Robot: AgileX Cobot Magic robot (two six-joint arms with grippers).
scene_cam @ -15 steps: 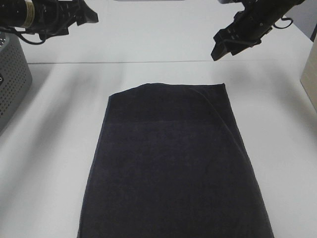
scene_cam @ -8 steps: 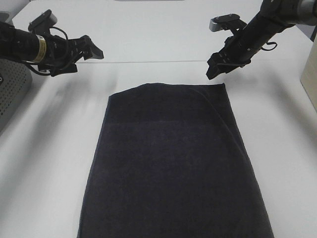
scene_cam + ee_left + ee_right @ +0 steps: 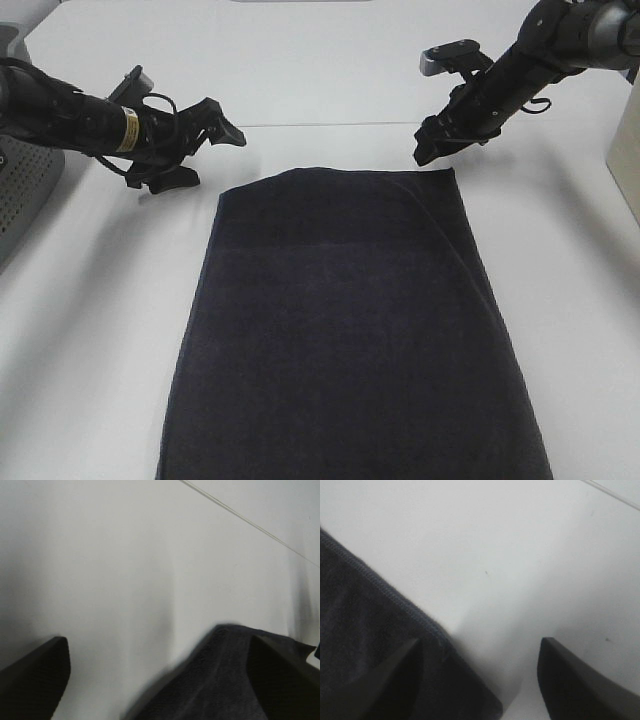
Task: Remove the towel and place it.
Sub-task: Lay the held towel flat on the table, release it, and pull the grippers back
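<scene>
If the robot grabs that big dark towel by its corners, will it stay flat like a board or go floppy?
Probably floppy: the towel lies limp on the table, one far corner rounded. Its fuzzy cloth likely grips well, not slippery. Being large, it may sag and drag.

A white table (image 3: 90, 320) carries 1 very dark navy towel (image 3: 350, 330), spread flat lengthwise down its middle. The towel's far left corner is rounded and its near end runs out of view. A thin seam (image 3: 330, 124) crosses the tabletop just beyond the towel's far edge. 1 grey perforated basket (image 3: 25, 190) stands at the table's left edge, well apart from the towel.
</scene>
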